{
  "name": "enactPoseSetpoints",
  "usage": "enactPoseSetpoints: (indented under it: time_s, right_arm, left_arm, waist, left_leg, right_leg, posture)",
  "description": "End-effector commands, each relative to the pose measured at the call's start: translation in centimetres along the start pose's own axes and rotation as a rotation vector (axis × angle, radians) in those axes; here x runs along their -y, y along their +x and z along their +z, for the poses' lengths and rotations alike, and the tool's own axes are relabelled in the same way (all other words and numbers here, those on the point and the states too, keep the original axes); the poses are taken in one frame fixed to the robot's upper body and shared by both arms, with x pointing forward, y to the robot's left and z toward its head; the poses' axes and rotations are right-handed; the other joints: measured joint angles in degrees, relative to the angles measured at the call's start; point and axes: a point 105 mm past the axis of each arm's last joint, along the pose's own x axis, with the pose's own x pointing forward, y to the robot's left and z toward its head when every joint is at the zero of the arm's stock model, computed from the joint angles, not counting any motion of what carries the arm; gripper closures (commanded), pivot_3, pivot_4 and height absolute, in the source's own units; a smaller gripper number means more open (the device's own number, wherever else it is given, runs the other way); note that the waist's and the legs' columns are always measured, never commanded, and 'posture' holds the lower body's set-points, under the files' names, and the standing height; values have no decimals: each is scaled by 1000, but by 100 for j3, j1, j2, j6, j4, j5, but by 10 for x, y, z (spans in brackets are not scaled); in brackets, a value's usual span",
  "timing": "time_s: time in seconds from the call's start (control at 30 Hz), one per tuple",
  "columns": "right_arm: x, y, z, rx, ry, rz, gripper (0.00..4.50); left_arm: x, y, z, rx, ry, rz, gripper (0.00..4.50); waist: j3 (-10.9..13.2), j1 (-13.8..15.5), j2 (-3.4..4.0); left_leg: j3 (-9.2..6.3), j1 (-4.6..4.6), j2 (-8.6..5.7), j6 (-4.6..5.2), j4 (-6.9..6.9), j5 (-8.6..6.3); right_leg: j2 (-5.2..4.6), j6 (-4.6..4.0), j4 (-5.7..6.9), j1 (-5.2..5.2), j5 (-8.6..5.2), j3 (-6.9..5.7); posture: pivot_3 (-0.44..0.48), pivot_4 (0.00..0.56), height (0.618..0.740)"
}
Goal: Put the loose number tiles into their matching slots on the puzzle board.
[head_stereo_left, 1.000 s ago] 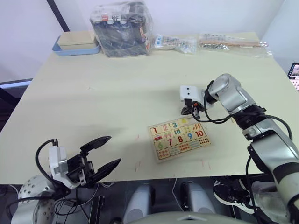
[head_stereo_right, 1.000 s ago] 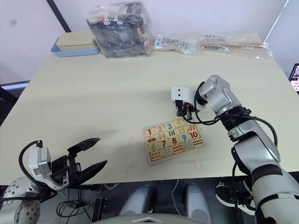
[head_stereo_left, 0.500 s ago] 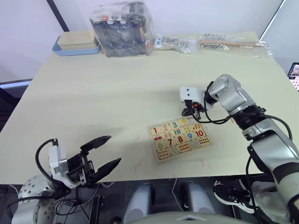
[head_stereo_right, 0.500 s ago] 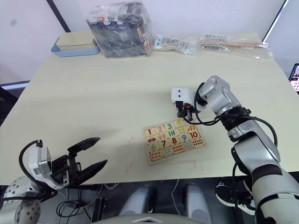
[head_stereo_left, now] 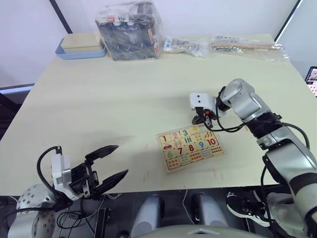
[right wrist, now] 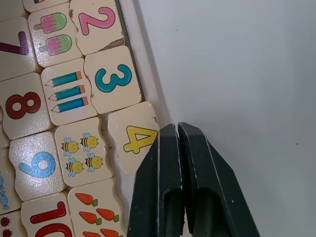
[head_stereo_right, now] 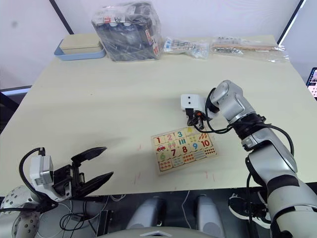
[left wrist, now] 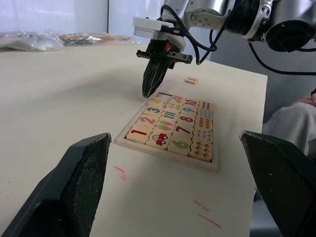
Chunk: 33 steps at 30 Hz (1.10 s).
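Fingers of the left gripper (head_stereo_left: 110,162) stand wide apart and hold nothing, low at the lower left of the left eye view, hanging just inside the bench's (head_stereo_left: 99,99) near edge. Just right of centre on that bench lies the puzzle board (head_stereo_left: 190,148), well apart from the left gripper. Its top row reads 1, 2, 3 and a yellow 4 tile (right wrist: 134,139), which sits in its slot slightly crooked at the board's rim. The right gripper (head_stereo_left: 203,118) points down at that far edge of the board, its fingers pressed together on nothing, tips right beside the 4. Lower rows with 6 to 10 and the counting pictures look filled. One loose tile (left wrist: 191,80) with an orange mark lies on the bench beyond the board's far right corner. The task looks nearly done: that tile appears to remain, and the 4 may need squaring.
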Motion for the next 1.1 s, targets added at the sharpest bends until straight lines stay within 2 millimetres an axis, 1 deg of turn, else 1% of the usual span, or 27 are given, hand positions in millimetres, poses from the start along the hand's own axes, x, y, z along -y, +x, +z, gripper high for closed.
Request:
enactPoseSetpoints:
  time_s: [0.03,0.97,1.03,1.1]
  right_arm:
    - [-1,-4,4,-3,-28,-2,4442]
    - [-8,-4,2,-6,-25,18,4442]
    - [-6,-12,13,95,-18,-5,4442]
    - [-12,-23,23,226,-24,-14,4442]
  left_arm:
    - [3,1,7,11,21,-23,0]
    - [3,-1,0,18,15,-17,0]
    - [2,-1,1,20,16,-16,0]
    - [2,0,3,21,18,-13,0]
  waist:
    - [0,-2,0]
    - [0,0,-1]
    - [0,0,-1]
    - [-1,6,-1]
  left_leg:
    - [0,0,0,0,0,0]
    - [0,0,0,0,0,0]
    - [0,0,0,0,0,0]
    - [-3,0,1,0,0,0]
  right_leg:
    - [0,0,0,0,0,0]
    - [0,0,0,0,0,0]
    - [0,0,0,0,0,0]
    - [0,0,0,1,0,-2]
  posture:
    - [0,150,740]
    - [0,150,740]
    - [0,150,740]
    - [0,150,740]
